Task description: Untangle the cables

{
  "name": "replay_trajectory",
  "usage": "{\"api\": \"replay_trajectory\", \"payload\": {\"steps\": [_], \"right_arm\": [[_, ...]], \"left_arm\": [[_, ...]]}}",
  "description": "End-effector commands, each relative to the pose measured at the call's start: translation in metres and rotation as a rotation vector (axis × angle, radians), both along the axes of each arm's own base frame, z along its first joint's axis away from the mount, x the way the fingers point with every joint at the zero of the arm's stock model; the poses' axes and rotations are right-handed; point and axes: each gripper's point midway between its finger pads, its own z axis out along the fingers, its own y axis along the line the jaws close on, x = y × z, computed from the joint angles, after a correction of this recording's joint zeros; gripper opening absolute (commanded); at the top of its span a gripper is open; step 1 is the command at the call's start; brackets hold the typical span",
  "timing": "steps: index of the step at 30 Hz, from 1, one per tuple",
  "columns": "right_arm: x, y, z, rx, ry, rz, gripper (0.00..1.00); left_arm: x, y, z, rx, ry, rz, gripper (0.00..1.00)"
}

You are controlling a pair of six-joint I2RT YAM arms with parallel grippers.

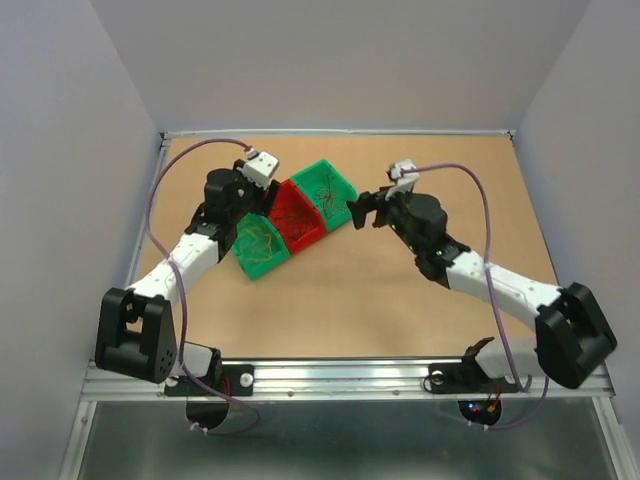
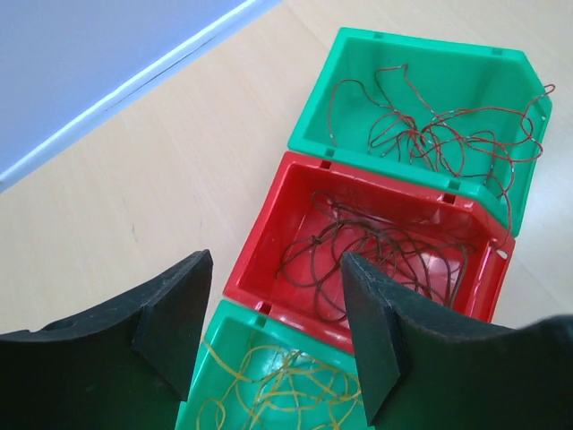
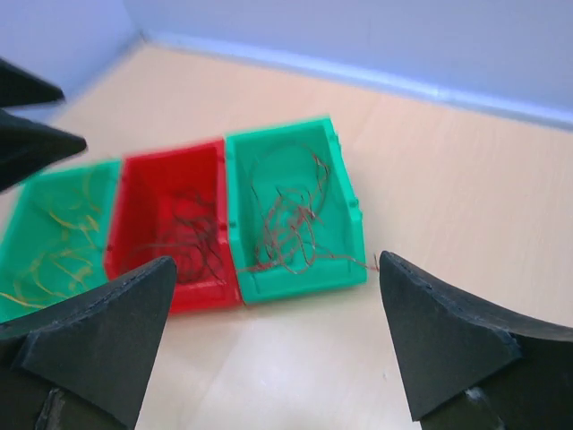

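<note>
Left pincer (image 2: pixel 277 269): jaws apart, empty, over the red bin (image 2: pixel 269 260).
Right pincer (image 3: pixel 277 262): jaws wide apart, empty, at 3 o'clock of the far green bin (image 3: pixel 295 276); the nearer arm for it.
Bin row: runs 7 to 1 o'clock on the table (image 1: pixel 400 320).
Contents: yellow cables (image 2: pixel 277 394) in the near green bin (image 3: pixel 36 193); dark cables (image 2: pixel 376 255) in the red; reddish cables (image 2: pixel 439 139) in the far green.

The green bin (image 2: pixel 242 327) of yellow cables (image 2: pixel 286 392) was cut off at the lower edge and partly hidden by the left gripper (image 2: pixel 276 269).

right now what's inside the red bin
A loose tangle of dark brown wires lies in the red bin. A finger of the left hand covers its near corner in the left wrist view.
</note>
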Motion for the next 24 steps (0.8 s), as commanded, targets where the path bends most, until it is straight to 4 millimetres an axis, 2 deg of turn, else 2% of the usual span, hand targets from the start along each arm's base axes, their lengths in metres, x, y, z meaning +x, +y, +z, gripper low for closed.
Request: {"api": "replay_trajectory", "payload": {"steps": [1, 2, 3, 4, 5, 6, 7, 8, 9, 10, 11, 14, 15, 16, 17, 18, 20, 24], "right_arm": [[-0.045, -0.047, 0.039, 0.145, -0.217, -0.060, 1.00], [-0.053, -0.057, 0.069, 0.203, -0.287, -0.082, 1.00], [-0.067, -0.069, 0.047, 0.190, -0.271, -0.091, 1.00], [-0.079, -0.080, 0.051, 0.218, -0.297, -0.102, 1.00], [-0.100, -0.095, 0.076, 0.273, -0.381, -0.100, 1.00], [-0.112, -0.103, 0.064, 0.277, -0.387, -0.094, 1.00], [-0.131, -0.114, 0.080, 0.319, -0.445, -0.084, 1.00], [-0.140, -0.119, 0.083, 0.333, -0.467, -0.076, 1.00], [-0.146, -0.123, 0.084, 0.341, -0.478, -0.076, 1.00], [-0.148, -0.126, 0.073, 0.323, -0.450, -0.084, 1.00], [-0.158, -0.137, 0.084, 0.350, -0.488, -0.098, 1.00], [-0.161, -0.150, 0.076, 0.323, -0.457, -0.152, 1.00], [-0.164, -0.155, 0.080, 0.336, -0.464, -0.166, 1.00], [-0.165, -0.158, 0.079, 0.341, -0.461, -0.177, 1.00], [-0.165, -0.160, 0.079, 0.352, -0.457, -0.186, 1.00], [-0.166, -0.160, 0.079, 0.355, -0.460, -0.185, 1.00], [-0.165, -0.160, 0.081, 0.368, -0.458, -0.187, 1.00], [-0.159, -0.159, 0.077, 0.346, -0.438, -0.204, 1.00]], "left_arm": [[-0.010, 0.043, 0.050, -0.135, -0.178, 0.070, 0.71], [-0.016, 0.055, 0.047, -0.161, -0.170, 0.088, 0.71], [-0.026, 0.060, 0.042, -0.193, -0.179, 0.052, 0.71], [-0.035, 0.070, 0.057, -0.246, -0.210, 0.061, 0.71], [-0.037, 0.099, 0.064, -0.270, -0.240, 0.125, 0.72], [-0.046, 0.103, 0.063, -0.296, -0.236, 0.132, 0.72], [-0.050, 0.106, 0.060, -0.309, -0.217, 0.136, 0.71], [-0.055, 0.113, 0.058, -0.302, -0.209, 0.137, 0.71], [-0.062, 0.111, 0.050, -0.298, -0.178, 0.114, 0.71], [-0.073, 0.104, 0.050, -0.296, -0.180, 0.066, 0.71], [-0.078, 0.109, 0.051, -0.293, -0.192, 0.075, 0.71], [-0.093, 0.116, 0.063, -0.283, -0.295, 0.134, 0.71], [-0.097, 0.122, 0.053, -0.284, -0.299, 0.171, 0.73], [-0.106, 0.120, 0.062, -0.284, -0.350, 0.170, 0.83], [-0.110, 0.121, 0.067, -0.283, -0.388, 0.171, 0.86], [-0.114, 0.120, 0.059, -0.288, -0.391, 0.173, 0.89], [-0.123, 0.118, 0.070, -0.282, -0.455, 0.161, 0.90], [-0.129, 0.114, 0.073, -0.279, -0.481, 0.144, 0.90]]}}
